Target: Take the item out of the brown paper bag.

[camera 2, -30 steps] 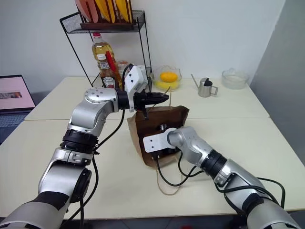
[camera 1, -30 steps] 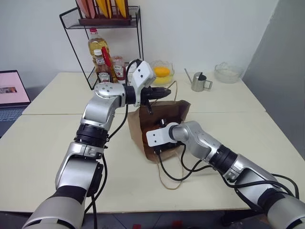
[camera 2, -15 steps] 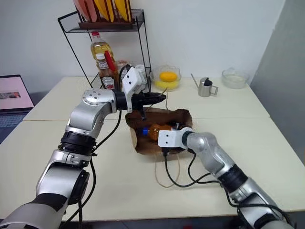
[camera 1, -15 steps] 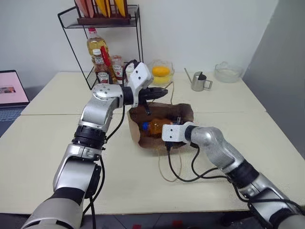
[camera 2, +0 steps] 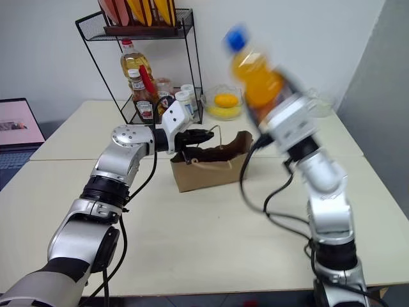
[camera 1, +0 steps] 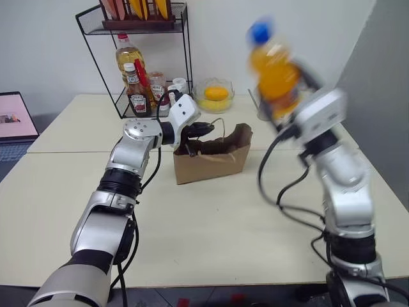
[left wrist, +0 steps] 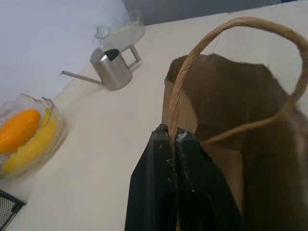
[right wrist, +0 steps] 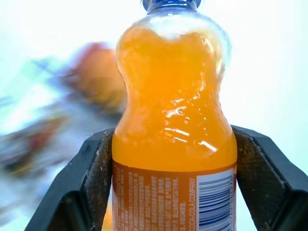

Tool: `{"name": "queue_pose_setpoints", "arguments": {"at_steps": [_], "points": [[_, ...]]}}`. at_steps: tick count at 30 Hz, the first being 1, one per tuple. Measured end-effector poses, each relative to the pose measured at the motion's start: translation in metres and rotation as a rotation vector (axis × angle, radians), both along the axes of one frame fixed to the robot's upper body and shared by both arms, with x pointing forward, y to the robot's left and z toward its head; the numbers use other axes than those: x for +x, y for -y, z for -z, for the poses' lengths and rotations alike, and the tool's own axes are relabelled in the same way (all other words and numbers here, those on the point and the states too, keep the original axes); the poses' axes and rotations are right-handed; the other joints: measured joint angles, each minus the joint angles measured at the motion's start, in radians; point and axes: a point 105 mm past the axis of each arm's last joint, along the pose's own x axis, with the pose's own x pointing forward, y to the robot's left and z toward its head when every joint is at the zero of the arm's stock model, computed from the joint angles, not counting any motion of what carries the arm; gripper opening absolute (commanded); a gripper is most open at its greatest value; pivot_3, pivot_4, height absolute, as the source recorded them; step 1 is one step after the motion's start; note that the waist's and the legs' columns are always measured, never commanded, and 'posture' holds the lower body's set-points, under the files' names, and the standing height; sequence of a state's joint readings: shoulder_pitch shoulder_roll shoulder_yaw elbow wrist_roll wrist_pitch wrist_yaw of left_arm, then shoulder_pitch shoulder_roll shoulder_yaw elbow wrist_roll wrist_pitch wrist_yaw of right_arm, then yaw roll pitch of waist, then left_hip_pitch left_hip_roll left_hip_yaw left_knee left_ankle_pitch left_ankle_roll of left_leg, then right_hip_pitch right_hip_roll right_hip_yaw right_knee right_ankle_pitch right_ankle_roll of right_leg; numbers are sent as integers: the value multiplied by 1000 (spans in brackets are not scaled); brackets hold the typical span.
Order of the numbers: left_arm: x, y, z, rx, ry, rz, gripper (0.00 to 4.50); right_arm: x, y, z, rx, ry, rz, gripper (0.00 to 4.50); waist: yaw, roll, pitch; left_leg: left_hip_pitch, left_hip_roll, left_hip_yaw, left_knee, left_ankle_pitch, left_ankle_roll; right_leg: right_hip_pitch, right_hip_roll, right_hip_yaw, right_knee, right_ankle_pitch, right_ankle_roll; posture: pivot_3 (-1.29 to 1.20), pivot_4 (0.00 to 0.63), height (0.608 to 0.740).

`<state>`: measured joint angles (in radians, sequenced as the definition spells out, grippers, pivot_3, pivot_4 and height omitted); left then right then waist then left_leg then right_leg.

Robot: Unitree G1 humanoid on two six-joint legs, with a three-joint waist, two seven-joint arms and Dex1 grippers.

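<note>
The item [camera 1: 271, 70], a clear bottle of orange soda with a blue cap, is high in the air above the table's right side. My right gripper [right wrist: 174, 159] is shut on its lower half, one black finger [right wrist: 96, 168] on each side of the label. The brown paper bag [camera 1: 211, 163] stands on the table in the middle, mouth up, with dark folds at its top. My left gripper [left wrist: 172, 137] is shut on the bag's twine handle [left wrist: 202, 45] at the rim nearest the rack.
A black wire rack [camera 1: 137, 70] with oil and ketchup bottles stands at the back left. Behind the bag sit a glass bowl of yellow fruit [camera 1: 215, 96] and a small metal pitcher [left wrist: 113, 70]. A laptop [camera 1: 16, 121] lies at the far left.
My right gripper came out of the bag with the bottle and swung it up and to the right. The bag settled upright. The left gripper kept its hold and sank a little.
</note>
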<state>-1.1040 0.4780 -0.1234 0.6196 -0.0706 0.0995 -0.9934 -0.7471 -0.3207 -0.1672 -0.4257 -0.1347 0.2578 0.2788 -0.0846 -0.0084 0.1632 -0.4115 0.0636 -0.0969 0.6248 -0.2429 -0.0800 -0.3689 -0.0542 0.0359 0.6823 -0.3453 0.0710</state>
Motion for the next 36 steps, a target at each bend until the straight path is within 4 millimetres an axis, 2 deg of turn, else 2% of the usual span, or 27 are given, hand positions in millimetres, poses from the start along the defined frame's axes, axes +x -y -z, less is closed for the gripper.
{"name": "queue_pose_setpoints", "arguments": {"at_steps": [1,2,4,5,7,9,10,13,16,20,22,26,29,31,33,36], "points": [[1,-1,1,2,-1,-2,0,5,17,0,15,-37,80,3205,2,0,0,0,0,0,0,0,0,0,0,0,0,0,0,0,150,740],[1,-1,1,4,-3,-5,0,14,32,9,-16,-102,170,3205,3,0,0,0,0,1,0,0,0,0,0,0,0,0,0,0,150,740],[1,-1,1,5,-3,-5,0,34,59,44,-147,-277,326,3205,4,0,0,-1,0,2,0,0,0,0,0,1,-1,0,0,0,150,740],[1,0,1,6,0,-3,0,45,72,74,-262,-401,394,3205,5,0,0,-1,0,3,0,0,0,0,0,2,-1,0,0,0,150,740],[2,-1,0,9,5,-3,0,57,97,145,-451,-673,457,3205,3,1,0,-3,0,7,1,0,1,-2,0,4,-2,0,0,0,150,740],[1,-1,1,12,5,-2,0,54,106,206,-613,-884,413,3205,-2,4,1,-5,0,13,3,0,1,-3,-1,6,-1,-1,1,0,150,740],[1,0,1,13,5,0,0,51,105,226,-658,-955,373,3205,-7,5,2,-6,0,14,3,0,2,-3,-1,7,-1,-2,0,0,150,740],[0,8,3,17,1,27,0,51,95,224,-761,-963,291,3205,-23,6,2,-5,1,16,4,1,3,-1,-1,6,-1,-2,0,0,150,740],[0,8,3,22,-2,31,0,52,92,229,-805,-1012,246,3205,-24,6,2,-5,1,16,4,1,4,0,-1,5,-1,-2,0,0,150,740],[0,7,4,27,-2,28,0,57,91,231,-795,-1040,217,4491,-24,4,1,-5,1,16,4,1,4,1,-1,5,-1,-2,0,0,150,740],[0,7,4,29,-2,25,0,57,90,229,-793,-1039,207,4491,-24,4,1,-5,2,15,5,1,4,1,-1,5,-1,-2,0,0,150,740],[1,-5,5,2,-44,-5,877,53,84,230,-790,-1034,174,4500,-26,4,1,-5,2,15,5,1,4,0,-1,5,-1,-2,0,0,150,740],[-1,-31,-2,-77,-141,-42,1802,44,75,231,-789,-1028,129,4500,-29,4,1,-5,2,15,5,1,4,0,-1,5,0,-2,0,0,150,740],[-11,-62,-13,-137,-226,-66,2392,37,65,224,-738,-997,85,4500,-35,5,1,-5,2,15,4,1,4,-1,-1,5,0,-2,0,0,150,740],[-27,-103,-31,-197,-269,-121,3017,29,54,205,-655,-930,38,4500,-44,5,1,-5,2,14,4,1,4,-1,-1,5,1,-2,0,0,150,740],[-49,-149,-45,-270,-288,-220,3969,17,45,176,-522,-827,0,4500,-47,5,1,-4,2,13,4,1,4,1,-1,4,2,-2,1,0,150,740]]}}
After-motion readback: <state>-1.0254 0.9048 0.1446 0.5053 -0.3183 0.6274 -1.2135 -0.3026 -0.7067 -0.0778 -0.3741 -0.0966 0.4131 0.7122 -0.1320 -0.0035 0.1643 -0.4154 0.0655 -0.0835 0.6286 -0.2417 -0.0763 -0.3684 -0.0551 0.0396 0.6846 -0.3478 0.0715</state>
